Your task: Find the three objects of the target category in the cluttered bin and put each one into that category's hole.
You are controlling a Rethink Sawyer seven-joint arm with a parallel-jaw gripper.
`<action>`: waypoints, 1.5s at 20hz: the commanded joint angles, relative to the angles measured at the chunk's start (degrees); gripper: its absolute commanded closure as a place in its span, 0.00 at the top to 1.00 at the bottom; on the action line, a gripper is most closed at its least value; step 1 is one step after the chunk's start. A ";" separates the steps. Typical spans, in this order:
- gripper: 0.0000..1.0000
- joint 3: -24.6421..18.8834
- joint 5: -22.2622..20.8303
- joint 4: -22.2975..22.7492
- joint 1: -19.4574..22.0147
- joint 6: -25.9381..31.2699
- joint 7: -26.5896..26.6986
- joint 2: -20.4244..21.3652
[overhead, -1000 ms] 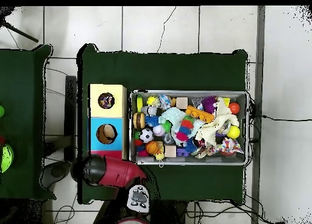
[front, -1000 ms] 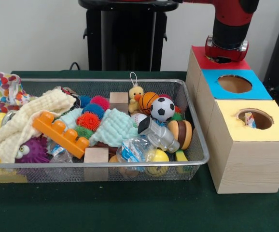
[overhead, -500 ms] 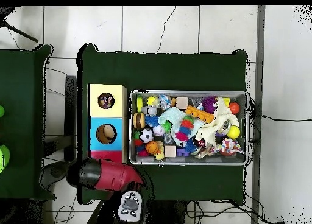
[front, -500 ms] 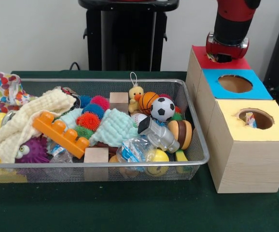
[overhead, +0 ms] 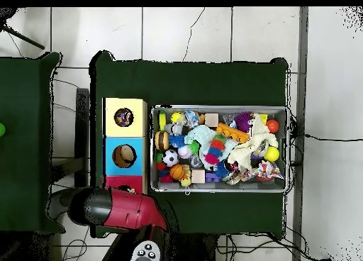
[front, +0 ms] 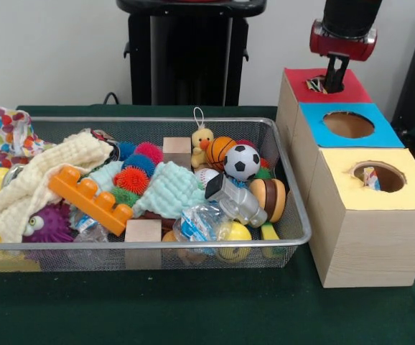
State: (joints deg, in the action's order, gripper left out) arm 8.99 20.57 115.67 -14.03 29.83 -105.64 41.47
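**Pincer over red hole, dotted cloth in yellow**

The pincer [front: 332,80] hangs from the red and black arm [front: 344,29] above the red hole [front: 315,85], its dark tip dipping toward the opening; whether the tips are apart or together cannot be told. In the overhead view the arm [overhead: 117,208] covers most of that end of the box row.

Next along the row comes the blue hole [front: 348,124], showing only a tan interior. Beyond it, nearest the camera in the front view, the yellow hole [front: 379,176] tops a pale wood-grain box [front: 369,244]; a scrap of dotted cloth [front: 371,177] shows inside it.

Just beside the boxes on the green surface [front: 207,309] sits the bin [front: 297,215], a wire-mesh basket heaped with toys. A second dotted cloth [front: 12,135] drapes over its far corner, well apart from the boxes. A cream cloth [front: 42,180] lies across that same end, touching an orange brick [front: 89,198] and a purple spiky toy [front: 48,224]. A mint cloth [front: 168,188] sits mid-bin, with a duck [front: 202,144], a basketball [front: 219,149] and a soccer ball [front: 242,162] behind it, a burger toy [front: 268,198] near the boxes, and two wood blocks [front: 143,231].

No legible writing shows.
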 commanded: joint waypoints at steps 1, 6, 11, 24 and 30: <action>0.00 0.82 -0.79 -4.86 0.10 9.72 -12.41 4.14; 0.00 1.14 -0.64 -4.82 -0.22 9.44 -12.56 4.57; 0.00 1.22 -0.84 -4.60 0.02 9.93 -12.11 5.21; 0.00 2.56 -3.30 -3.35 2.54 14.02 -7.29 9.53; 0.00 1.74 -3.85 -1.65 4.58 12.91 -4.88 10.35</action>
State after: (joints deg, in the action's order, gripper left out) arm 11.85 20.49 114.59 -11.81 37.66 -105.64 51.16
